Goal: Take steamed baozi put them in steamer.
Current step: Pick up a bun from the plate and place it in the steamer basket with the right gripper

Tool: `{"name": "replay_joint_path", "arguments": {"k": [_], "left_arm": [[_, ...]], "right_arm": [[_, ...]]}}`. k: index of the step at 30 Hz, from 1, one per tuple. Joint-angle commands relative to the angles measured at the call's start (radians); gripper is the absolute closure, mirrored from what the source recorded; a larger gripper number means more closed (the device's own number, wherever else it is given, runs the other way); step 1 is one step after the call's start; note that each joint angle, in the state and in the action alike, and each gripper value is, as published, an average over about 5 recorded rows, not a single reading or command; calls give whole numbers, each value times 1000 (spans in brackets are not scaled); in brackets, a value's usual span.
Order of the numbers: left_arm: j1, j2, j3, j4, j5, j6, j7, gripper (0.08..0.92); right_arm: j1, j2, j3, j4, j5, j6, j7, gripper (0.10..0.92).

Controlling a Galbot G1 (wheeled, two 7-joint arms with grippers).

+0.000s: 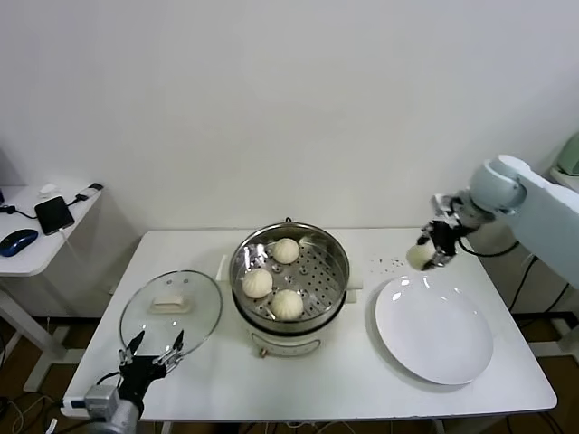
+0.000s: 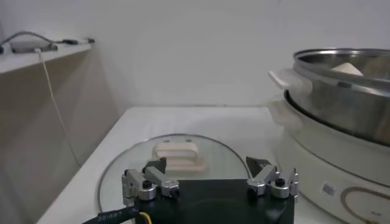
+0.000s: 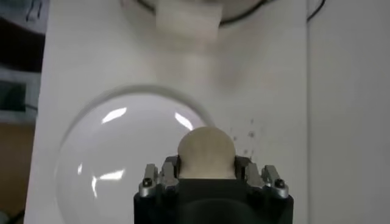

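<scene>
Now R gripper (image 1: 432,253) fingers clamped on baozi (image 1: 419,257) above plate (image 1: 434,330) — L gripper (image 1: 154,348) fingers apart, over lid (image 1: 170,307).

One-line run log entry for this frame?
right gripper: shut on bun, above plate rim | steamer: three buns inside | left gripper: open, idle over glass lid

Steamer (image 2: 341,91) cut off at frame edge

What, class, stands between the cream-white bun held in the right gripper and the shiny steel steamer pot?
Nothing visible. The right gripper holds the round cream-white bun above the table beside the flat white plate; the steamer is open, its glass lid lying aside.
</scene>
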Motion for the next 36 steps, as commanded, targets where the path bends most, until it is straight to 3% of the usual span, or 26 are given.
{"name": "replay_joint_path", "arguments": {"k": [1,10,17,36], "left_arm": [[-6,2,3,-18,24,-5,-4,177],[-16,4,12,-18,1,-7,-6,177],[-21,19,-5,-11,-24,-4,-5,177],[-33,16,3,1,-32,5,0,177]], "right_arm": [[430,235,-420,37,459,-257,78,446],[345,461,-446,-100,468,-276,101,448],[239,553,-434,-173,422,-276,119,448],[80,591,-351,-280,222,-277,175,440]]}}
